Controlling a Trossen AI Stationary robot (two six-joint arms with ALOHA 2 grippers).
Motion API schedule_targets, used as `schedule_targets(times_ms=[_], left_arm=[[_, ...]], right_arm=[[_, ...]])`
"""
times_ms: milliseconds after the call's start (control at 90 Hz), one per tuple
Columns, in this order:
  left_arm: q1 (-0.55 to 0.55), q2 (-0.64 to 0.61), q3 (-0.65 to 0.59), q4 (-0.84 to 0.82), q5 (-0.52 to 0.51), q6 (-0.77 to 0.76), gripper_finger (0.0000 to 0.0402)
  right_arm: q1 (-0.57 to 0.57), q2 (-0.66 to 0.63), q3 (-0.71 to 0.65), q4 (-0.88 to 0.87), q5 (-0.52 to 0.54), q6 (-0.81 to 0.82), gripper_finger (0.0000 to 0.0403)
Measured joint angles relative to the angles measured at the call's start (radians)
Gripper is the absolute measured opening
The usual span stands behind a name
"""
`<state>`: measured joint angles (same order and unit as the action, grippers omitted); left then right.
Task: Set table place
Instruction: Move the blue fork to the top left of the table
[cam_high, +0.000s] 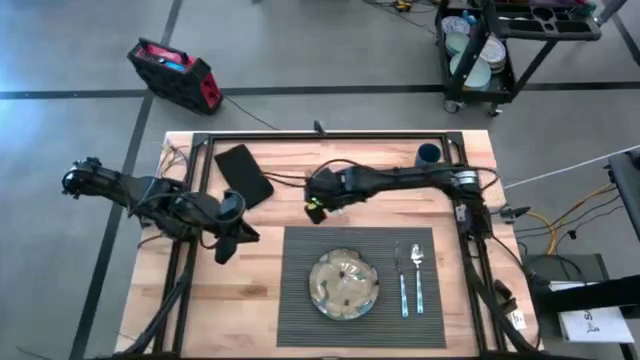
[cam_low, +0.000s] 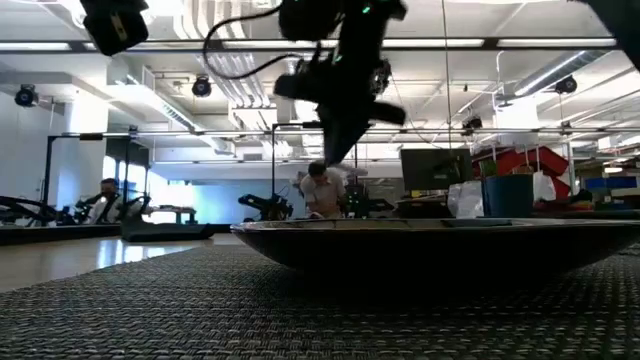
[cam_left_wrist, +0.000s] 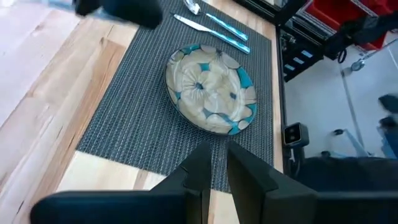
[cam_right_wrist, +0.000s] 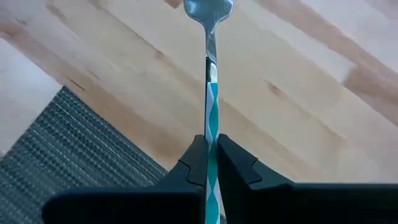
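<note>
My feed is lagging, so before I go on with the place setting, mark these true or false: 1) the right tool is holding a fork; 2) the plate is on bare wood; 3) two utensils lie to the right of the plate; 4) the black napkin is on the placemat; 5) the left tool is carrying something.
1) True: the right tool is shut on a teal-handled metal fork above the light wooden table.
2) False: the round floral ceramic plate sits on the dark grey ribbed placemat.
3) True: two teal-handled utensils.
4) False: the plain black cloth napkin lies on wood, beyond the placemat.
5) False: the left tool is shut and empty.
</note>
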<state>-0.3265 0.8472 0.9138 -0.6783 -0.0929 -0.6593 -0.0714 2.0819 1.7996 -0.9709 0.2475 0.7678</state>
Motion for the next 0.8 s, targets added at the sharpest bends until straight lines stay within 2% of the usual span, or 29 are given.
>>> schedule_targets(times_ms=[244, 444, 800], left_arm=[[0.000, 0.040, 0.000, 0.000, 0.000, -0.009, 0.0036], [0.000, 0.088, 0.000, 0.000, 0.001, -0.011, 0.0036], [-0.009, 0.188, 0.000, 0.000, 0.016, -0.016, 0.0036]], right_arm=[[-0.016, 0.235, 0.206, 0.013, -0.073, -0.076, 0.0000], [-0.019, 0.379, 0.361, 0.008, -0.124, -0.090, 0.0000], [-0.041, 0.407, 0.402, 0.012, -0.111, -0.095, 0.0006]])
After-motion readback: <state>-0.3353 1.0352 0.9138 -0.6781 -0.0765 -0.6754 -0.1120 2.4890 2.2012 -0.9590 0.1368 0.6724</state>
